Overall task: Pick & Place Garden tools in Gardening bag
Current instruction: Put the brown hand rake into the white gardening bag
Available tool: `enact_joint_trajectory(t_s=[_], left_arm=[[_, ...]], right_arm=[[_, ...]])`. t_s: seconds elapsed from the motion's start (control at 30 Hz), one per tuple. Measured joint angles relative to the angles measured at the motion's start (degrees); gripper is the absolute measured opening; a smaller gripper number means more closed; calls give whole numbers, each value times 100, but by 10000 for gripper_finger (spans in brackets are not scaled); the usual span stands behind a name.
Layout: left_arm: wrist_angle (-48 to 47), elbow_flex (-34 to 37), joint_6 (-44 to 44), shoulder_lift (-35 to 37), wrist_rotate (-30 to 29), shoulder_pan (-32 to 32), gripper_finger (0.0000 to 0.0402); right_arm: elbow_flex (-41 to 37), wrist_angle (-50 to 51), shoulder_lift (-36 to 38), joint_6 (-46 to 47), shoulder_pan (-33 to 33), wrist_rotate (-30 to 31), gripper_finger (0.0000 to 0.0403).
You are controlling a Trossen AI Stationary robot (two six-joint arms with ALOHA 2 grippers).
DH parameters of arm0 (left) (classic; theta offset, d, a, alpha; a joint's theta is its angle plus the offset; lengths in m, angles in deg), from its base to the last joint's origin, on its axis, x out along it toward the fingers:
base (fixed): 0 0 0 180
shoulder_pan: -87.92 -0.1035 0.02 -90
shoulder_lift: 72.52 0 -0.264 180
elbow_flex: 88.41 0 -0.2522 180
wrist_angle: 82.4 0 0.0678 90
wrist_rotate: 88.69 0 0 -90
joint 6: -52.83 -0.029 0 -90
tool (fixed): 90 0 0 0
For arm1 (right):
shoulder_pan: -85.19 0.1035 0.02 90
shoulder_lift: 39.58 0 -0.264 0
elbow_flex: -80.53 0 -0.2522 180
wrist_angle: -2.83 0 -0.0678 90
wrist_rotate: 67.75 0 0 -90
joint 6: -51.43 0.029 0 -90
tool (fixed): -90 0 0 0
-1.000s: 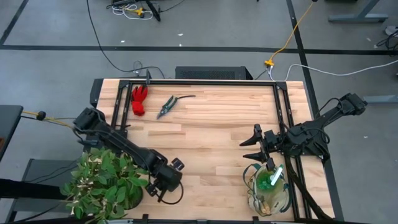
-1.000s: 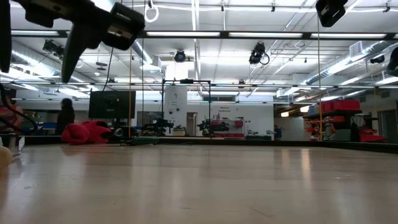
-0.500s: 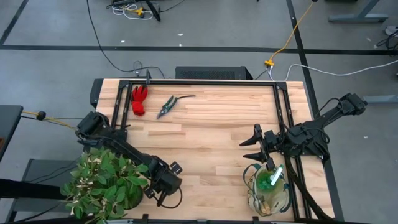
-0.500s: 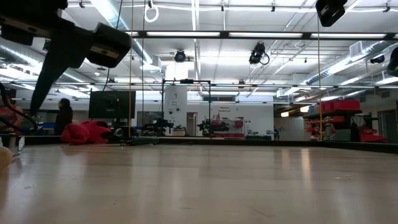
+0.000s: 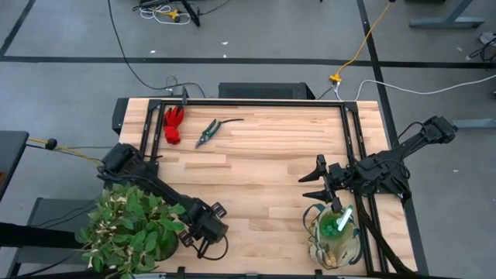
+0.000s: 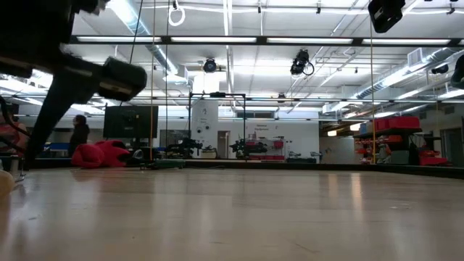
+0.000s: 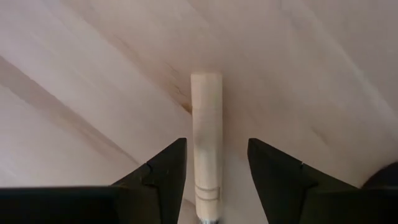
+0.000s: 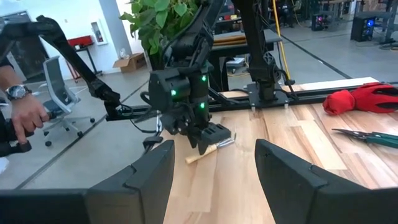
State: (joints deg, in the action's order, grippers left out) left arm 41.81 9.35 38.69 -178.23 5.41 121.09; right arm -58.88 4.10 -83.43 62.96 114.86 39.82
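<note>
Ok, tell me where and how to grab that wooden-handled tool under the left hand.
Grip the wooden handle at mid-length, coming straight down from above. It lies flat on the table, a straight round shaft, and the left hand already hangs over it with one finger on each side, jaws open across its narrow width. Its metal end looks less suited to pinching.

Red gloves [image 5: 173, 125], pale wooden handle [image 7: 206, 143].

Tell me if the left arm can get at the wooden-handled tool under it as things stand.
Probably yes. The left gripper hangs right over the tool's wooden handle, one open finger on each side, and nothing lies between them on the table.
</note>
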Motion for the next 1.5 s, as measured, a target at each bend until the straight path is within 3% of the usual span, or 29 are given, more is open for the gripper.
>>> enact_joint_trajectory(t_s=[0.57, 1.03, 1.33, 1.5], left_arm=[[15, -3, 5, -315, -2, 9, 175], [12, -2, -5, -315, 7, 7, 86], [12, 1, -14, -315, 209, 7, 94], [9, 1, -14, -315, 233, 9, 76]], right_arm=[[0, 1, 2, -2, 0, 0, 224], [0, 8, 2, -4, 0, 0, 224], [0, 11, 2, -4, -1, 0, 224], [0, 11, 2, -7, 0, 0, 224]])
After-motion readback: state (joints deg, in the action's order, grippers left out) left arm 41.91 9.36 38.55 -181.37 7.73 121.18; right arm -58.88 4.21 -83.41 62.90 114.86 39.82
